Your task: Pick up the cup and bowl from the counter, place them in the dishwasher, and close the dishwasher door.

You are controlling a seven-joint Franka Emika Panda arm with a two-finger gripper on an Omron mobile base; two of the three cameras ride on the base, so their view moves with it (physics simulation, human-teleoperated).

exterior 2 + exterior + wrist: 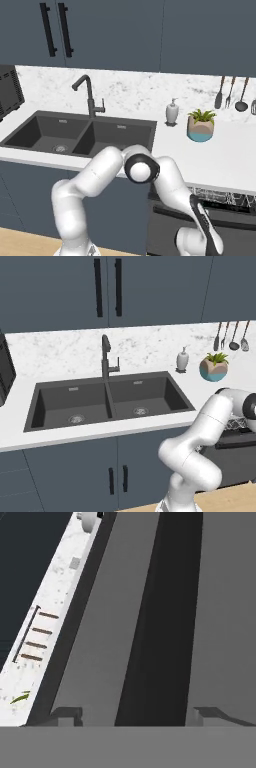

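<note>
The dishwasher sits under the counter (220, 162) at the right. The top of its silver wire rack (225, 197) (241, 424) shows just below the counter's edge. Its dark slate-grey door (170, 222) (235, 458) stands ajar, leaning a little outward. My arm bends down in front of this door. In the hand view my gripper (139, 714) is open, with nothing between its fingertips (67, 714). It faces the door's flat grey panel (95, 637) from close up, and a dark band runs down that panel. The cup and the bowl are out of view.
A dark double sink (110, 398) with a black faucet (106, 358) lies left of the dishwasher. A white soap dispenser (172, 111), a teal-and-beige plant pot (201, 127) and hanging utensils (231, 92) stand at the counter's back. Handled cabinet doors (118, 480) sit below the sink.
</note>
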